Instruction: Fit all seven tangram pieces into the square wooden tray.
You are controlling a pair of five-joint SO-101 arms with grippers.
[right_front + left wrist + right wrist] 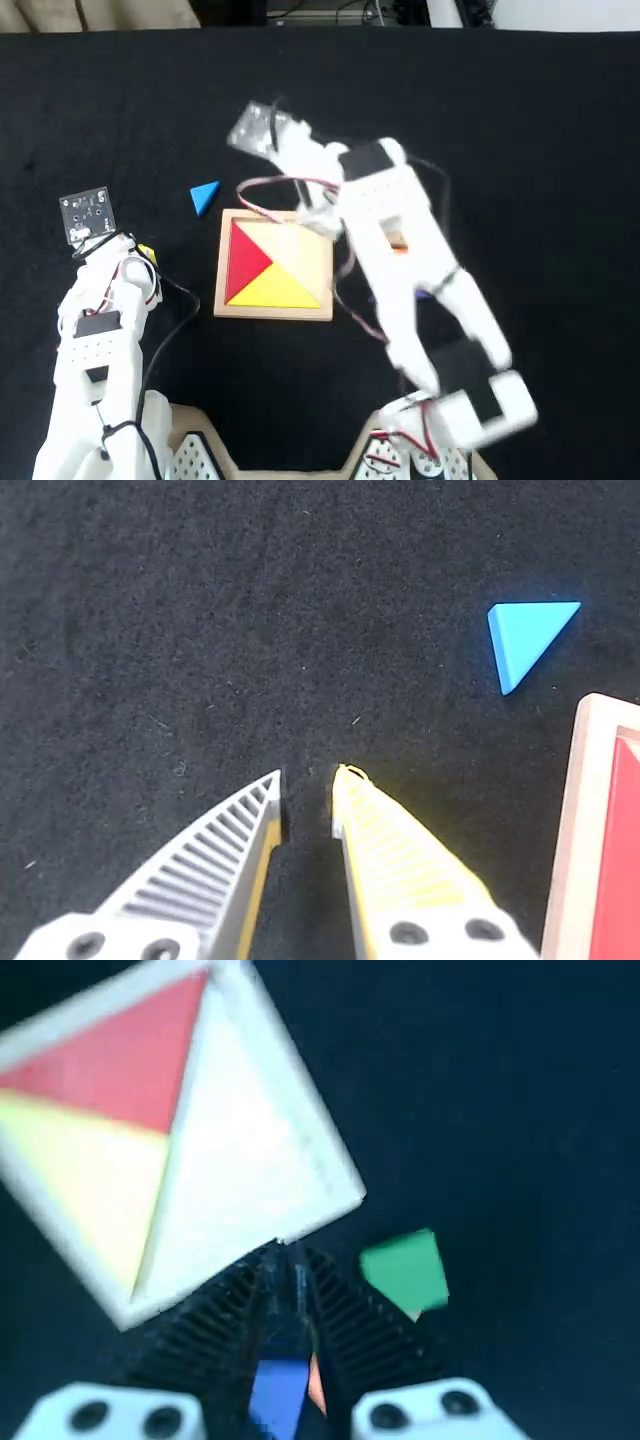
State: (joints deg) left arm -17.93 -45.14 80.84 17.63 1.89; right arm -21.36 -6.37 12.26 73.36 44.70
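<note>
Right wrist view: the right gripper (290,1256) is seen with jaws drawn almost together, holding nothing, just off a corner of the wooden tray (318,1155). A green square (404,1270) lies just beside that corner. Inside the tray, a red triangle (120,1055) and a yellow triangle (85,1175) are already seated, the other half bare. A loose piece should be picked up, carried over the rim, turned to match the bare half, lowered flat, and only then released.
</note>
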